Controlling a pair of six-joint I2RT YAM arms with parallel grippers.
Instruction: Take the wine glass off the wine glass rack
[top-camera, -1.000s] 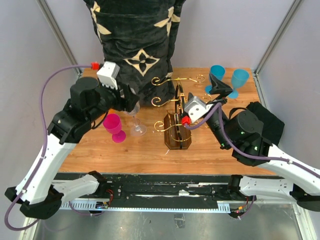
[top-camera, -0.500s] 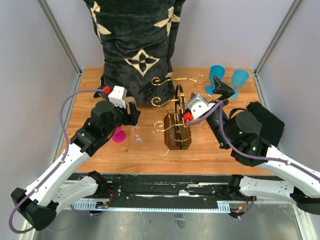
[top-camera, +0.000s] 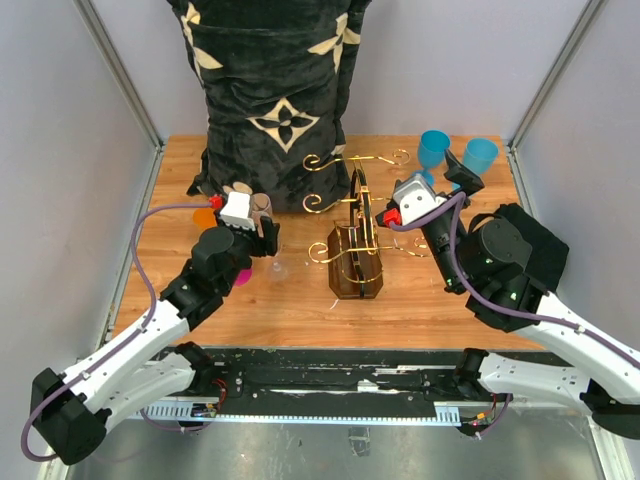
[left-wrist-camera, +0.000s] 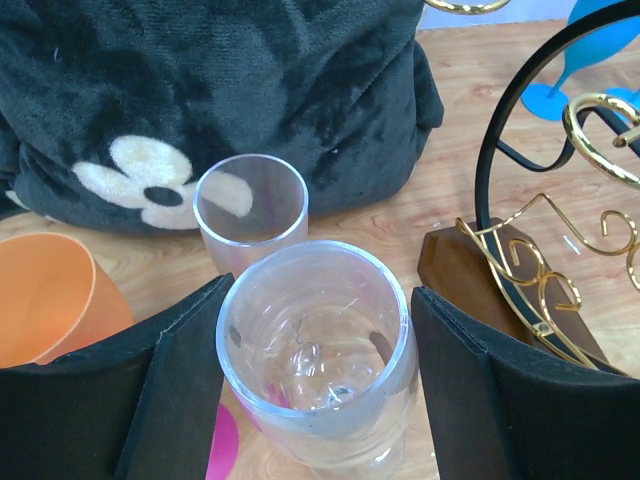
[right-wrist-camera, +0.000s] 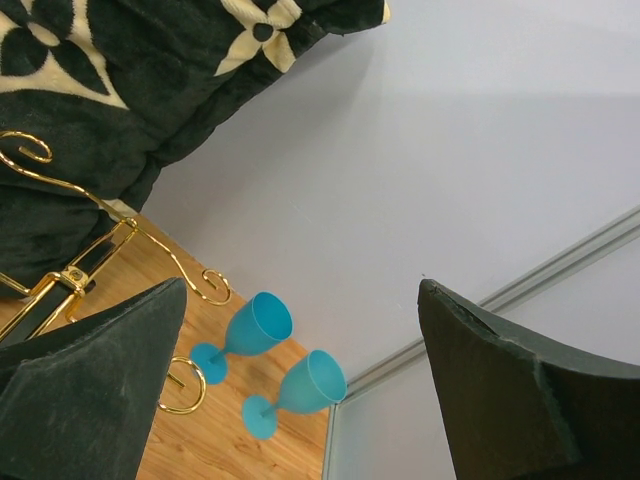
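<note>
A clear wine glass (top-camera: 275, 262) (left-wrist-camera: 312, 350) stands upright between my left gripper's (top-camera: 265, 236) (left-wrist-camera: 321, 286) black fingers (left-wrist-camera: 180, 385), which touch its bowl on both sides, just left of the rack. The wine glass rack (top-camera: 356, 265) has gold scroll arms and a dark brown wooden body (left-wrist-camera: 462, 278). No glass shows hanging on it. My right gripper (top-camera: 455, 182) (right-wrist-camera: 300, 290) is open and empty, right of the rack. It points up at the back wall and at two blue glasses (right-wrist-camera: 255, 325).
A pink glass (top-camera: 240, 276) stands under my left wrist. A clear tumbler (left-wrist-camera: 250, 205) and an orange cup (left-wrist-camera: 45, 295) stand behind it. A black plush cushion (top-camera: 275, 90) fills the back middle. Two blue glasses (top-camera: 432, 150) stand at the back right corner.
My left arm has dropped low and forward, the gripper coming down with the clear glass beside the pink one. My right gripper has swung back from the rack toward the blue glasses.
</note>
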